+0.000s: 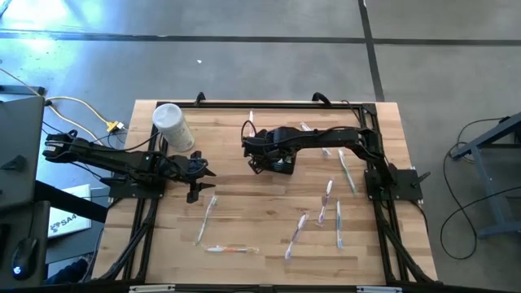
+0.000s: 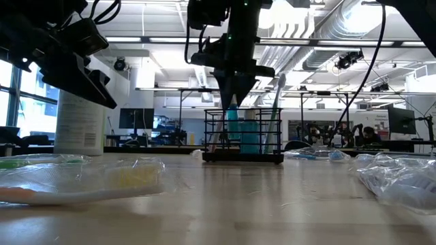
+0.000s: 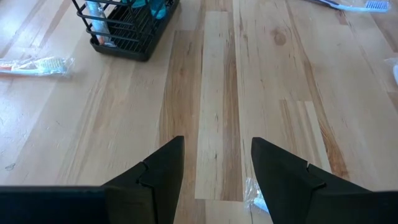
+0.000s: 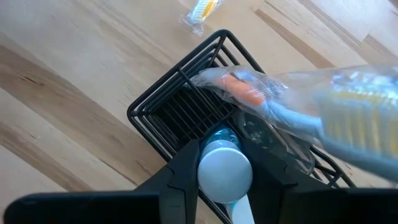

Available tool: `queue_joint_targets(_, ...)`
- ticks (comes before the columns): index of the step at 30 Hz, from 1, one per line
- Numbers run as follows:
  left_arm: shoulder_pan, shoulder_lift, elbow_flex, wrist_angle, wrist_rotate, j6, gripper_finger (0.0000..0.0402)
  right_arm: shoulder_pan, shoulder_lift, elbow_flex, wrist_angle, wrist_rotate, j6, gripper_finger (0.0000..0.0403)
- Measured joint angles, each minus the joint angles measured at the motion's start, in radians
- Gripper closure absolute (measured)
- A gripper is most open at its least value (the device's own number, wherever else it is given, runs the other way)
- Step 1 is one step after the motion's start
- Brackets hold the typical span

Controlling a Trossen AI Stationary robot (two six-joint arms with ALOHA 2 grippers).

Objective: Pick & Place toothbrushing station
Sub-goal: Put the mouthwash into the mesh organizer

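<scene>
From above, my right gripper [image 1: 262,155] hangs over the black wire caddy [image 1: 281,164] at mid-table. Down my right wrist, my fingers pinch a white-capped blue tube [image 4: 225,169] inside it. My left gripper [image 3: 217,165] gapes empty.

We saw a grey concrete floor [image 1: 269,49] around the wooden desk [image 1: 269,220], with exposed ceiling ducts [image 2: 320,27], strip lights and windows [image 2: 20,102] in the room behind.
</scene>
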Motion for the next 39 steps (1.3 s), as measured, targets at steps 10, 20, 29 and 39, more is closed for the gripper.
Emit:
queue_joint_targets(10, 0.0, 0.0, 0.0, -0.006, 0.0, 0.0, 0.0215, 0.002, 0.0, 0.0, -0.046, -0.003, 0.003, 0.0314)
queue_joint_targets(20, 0.0, 0.0, 0.0, -0.005, 0.0, 0.0, 0.0215, 0.0, 0.0, 0.0, -0.046, 0.003, 0.003, 0.0314)
queue_joint_targets(29, 0.0, 0.0, 0.0, -0.005, 0.0, 0.0, 0.0215, -0.003, 0.0, -0.034, 0.006, 0.0, 0.003, 0.0314)
queue_joint_targets(39, 0.0, 0.0, 0.0, -0.003, 0.0, 0.0, 0.0215, -0.013, -0.003, -0.092, 0.059, -0.02, 0.003, 0.0314)
